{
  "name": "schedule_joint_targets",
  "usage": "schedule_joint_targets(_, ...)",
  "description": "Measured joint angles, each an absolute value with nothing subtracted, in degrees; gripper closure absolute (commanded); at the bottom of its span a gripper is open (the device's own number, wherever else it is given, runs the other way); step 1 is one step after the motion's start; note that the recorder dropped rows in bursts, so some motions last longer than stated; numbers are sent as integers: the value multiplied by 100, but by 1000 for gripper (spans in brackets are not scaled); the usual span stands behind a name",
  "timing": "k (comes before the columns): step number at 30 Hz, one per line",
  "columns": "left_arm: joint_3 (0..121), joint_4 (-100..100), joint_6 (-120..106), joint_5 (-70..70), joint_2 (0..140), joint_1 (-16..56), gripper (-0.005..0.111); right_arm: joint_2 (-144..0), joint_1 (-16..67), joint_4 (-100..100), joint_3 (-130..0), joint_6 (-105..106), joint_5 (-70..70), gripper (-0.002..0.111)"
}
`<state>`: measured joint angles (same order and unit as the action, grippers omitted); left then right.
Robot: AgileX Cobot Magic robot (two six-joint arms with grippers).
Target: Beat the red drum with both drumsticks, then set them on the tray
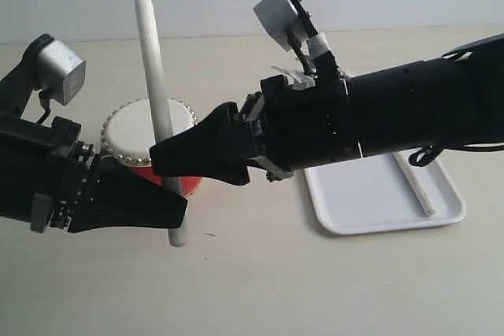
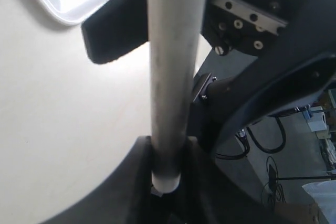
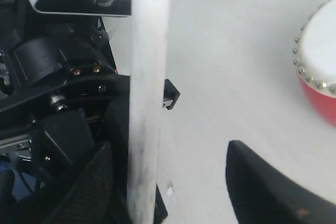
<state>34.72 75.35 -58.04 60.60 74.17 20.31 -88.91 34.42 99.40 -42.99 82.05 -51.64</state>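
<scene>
The red drum (image 1: 142,135) with its cream top stands at mid-left, partly behind both grippers. My left gripper (image 1: 177,206) is shut on the lower end of one drumstick (image 1: 155,92), which stands nearly upright in front of the drum; the left wrist view shows this drumstick (image 2: 170,77) clamped between the jaws of the left gripper (image 2: 168,145). My right gripper (image 1: 161,159) reaches across, open, with that drumstick (image 3: 149,103) close beside one finger (image 3: 92,187) and the other finger (image 3: 262,182) well apart. The second drumstick (image 1: 417,186) lies on the white tray (image 1: 354,206).
The tray sits at the right under the right arm, its corner (image 2: 63,3) also showing in the left wrist view. The drum's studded edge (image 3: 315,72) appears beside the right gripper. The two arms crowd together around the drum.
</scene>
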Motion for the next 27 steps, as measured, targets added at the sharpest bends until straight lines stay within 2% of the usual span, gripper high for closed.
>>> schedule_joint_targets(22,3472,7612,-5804,6000,7417,2031,107,-9162,3442,9952,-4466,8030,-5394,49)
schedule_joint_targets(25,3472,7612,-5804,5974,7417,2031,107,-9162,3442,9952,-4466,8030,-5449,54)
schedule_joint_targets(27,3472,7612,-5815,5964,7417,2031,107,-9162,3442,9952,-4466,8030,-5506,62)
